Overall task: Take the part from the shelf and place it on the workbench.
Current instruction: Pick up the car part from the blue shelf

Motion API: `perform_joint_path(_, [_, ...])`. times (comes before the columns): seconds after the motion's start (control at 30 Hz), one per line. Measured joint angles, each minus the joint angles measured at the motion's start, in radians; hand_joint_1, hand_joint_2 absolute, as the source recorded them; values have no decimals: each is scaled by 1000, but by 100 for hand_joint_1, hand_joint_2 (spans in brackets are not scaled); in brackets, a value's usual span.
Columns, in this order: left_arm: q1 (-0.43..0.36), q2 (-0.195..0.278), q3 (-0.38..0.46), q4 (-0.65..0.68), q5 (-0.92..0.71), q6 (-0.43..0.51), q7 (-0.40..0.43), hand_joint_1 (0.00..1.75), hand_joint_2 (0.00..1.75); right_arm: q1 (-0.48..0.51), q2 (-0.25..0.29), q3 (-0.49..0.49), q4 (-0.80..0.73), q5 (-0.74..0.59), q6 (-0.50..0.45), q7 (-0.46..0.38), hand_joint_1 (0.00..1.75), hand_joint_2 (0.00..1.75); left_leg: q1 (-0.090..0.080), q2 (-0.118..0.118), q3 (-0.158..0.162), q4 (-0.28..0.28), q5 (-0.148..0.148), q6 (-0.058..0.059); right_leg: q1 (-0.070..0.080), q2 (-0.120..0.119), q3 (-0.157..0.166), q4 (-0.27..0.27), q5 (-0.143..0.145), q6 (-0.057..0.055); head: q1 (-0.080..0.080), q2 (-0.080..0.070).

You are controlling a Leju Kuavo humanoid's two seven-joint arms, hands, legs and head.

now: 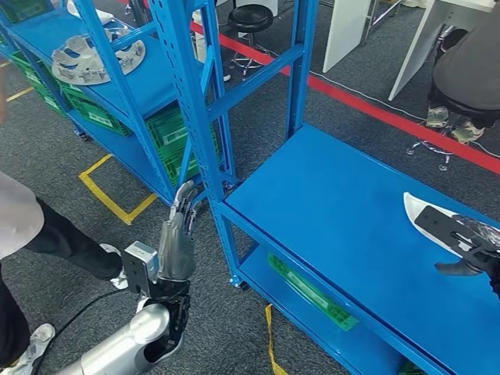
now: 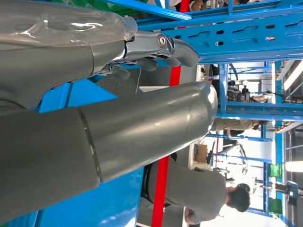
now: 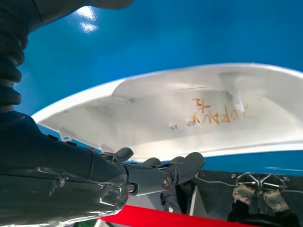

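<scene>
The white moulded part lies flat on the blue workbench near its right end, with my right hand over it. In the right wrist view the part carries orange handwriting and rests on the blue top. My right hand is at the part's far edge. Its fingers stretch out along that edge and the thumb stands apart over the blue surface. My left hand hangs beside the workbench's corner post, fingers straight and empty.
The blue shelf stands at the upper left with more wrapped parts on it and green crates below. One person stands close at my left. Another sits at the top right. A stool stands behind.
</scene>
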Motion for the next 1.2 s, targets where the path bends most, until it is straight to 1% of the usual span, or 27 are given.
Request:
perform_joint_path(0.63, [-9,1,0,0,20,8,-8,0,0,4,-10,32,92,-16,-11,-36,0,175,0,0,0,0,0,0,0,0,0,0,0,0,0,0])
perform_joint_path(0.9, [-9,4,0,0,24,17,-9,0,0,2,-10,33,147,-2,-8,-91,0,175,0,0,0,0,0,0,0,0,0,0,0,0,0,0])
perform_joint_path(1.2, [-9,5,0,0,25,18,-9,0,0,1,-10,34,187,-1,-8,-97,0,175,0,0,0,0,0,0,0,0,0,0,0,0,0,0])
